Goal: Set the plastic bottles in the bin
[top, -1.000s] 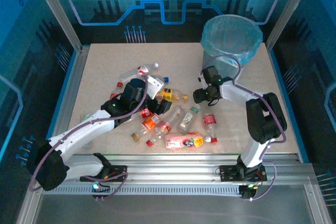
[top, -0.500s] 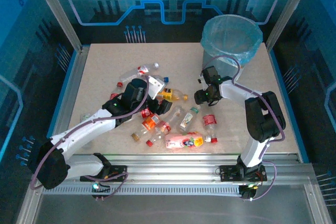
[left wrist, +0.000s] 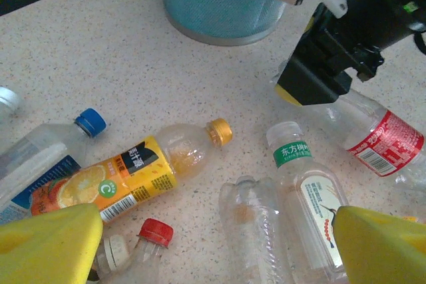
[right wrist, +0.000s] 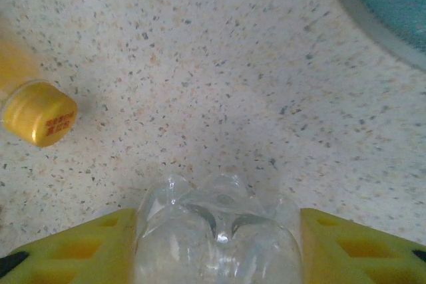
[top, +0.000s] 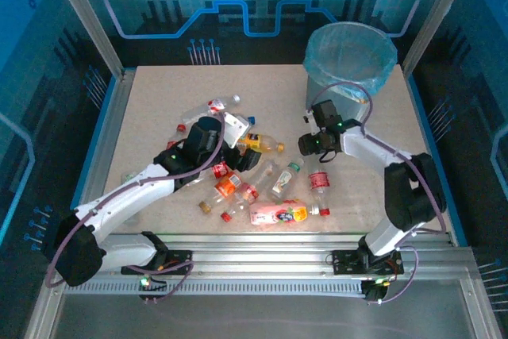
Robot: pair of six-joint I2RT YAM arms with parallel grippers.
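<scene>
Top external view first: the bin (top: 377,81) stands at the far right of the table (top: 159,101), and nearly a dozen plastic bottles (top: 246,180) still lie scattered across the middle, well to its left and nearer. Over the last second the right arm has swung its elbow out to the right, and the right gripper (top: 316,148) has edged right along the table, just near of the bin. The pile and the left arm have not moved. I take that to mean one bottle is being seized for the short lift into the bin, with the rest still to go.

On the right wrist view the right gripper (right wrist: 218,244) has its yellow fingers (right wrist: 73,244) pressed against both sides of a clear bottle's ribbed base (right wrist: 213,211). It looks like the red-labelled bottle (left wrist: 383,139) that runs out from under that gripper (left wrist: 313,84), though the label itself is hidden there.

The left gripper (left wrist: 213,244) hangs with its fingers spread wide and holds nothing, over a green-labelled bottle (left wrist: 303,177) and a crushed clear one (left wrist: 256,231), with an orange-juice bottle (left wrist: 126,177) just left.
</scene>
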